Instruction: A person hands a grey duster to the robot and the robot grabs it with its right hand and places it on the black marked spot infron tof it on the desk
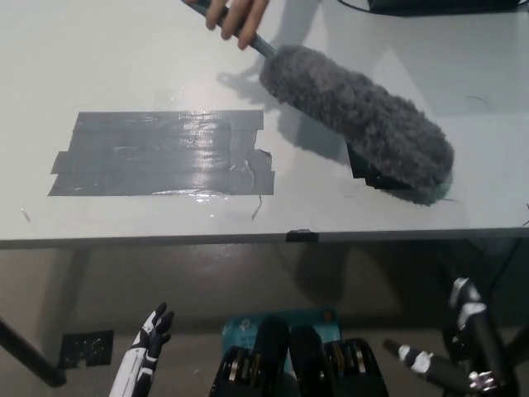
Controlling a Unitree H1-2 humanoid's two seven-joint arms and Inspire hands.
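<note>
Duster lies slantwise over the white desk, well up and away from the black right hand, its fluffy grey head pointing down toward the desk's near edge. A person's hand grips the thin handle at the far end, at the top of the view. The tip of the duster's head covers part of a small black patch on the desktop; only the patch's left corner shows from under the fluff.

The right hand hangs below the desk's front edge, low at the right side, holding nothing; whether its fingers are spread or curled cannot be told from this angle. The white left hand rests low at the left, also under the desk edge, empty with fingers apart.

Between the right hand and the duster runs the desk's front edge, with a small dark clip on it off to the hand's left. Farther left on the desktop sits a wide patch of grey tape, well apart from the duster. The bare desktop to the right of the duster's head is open. A dark object sits at the desk's far edge.
</note>
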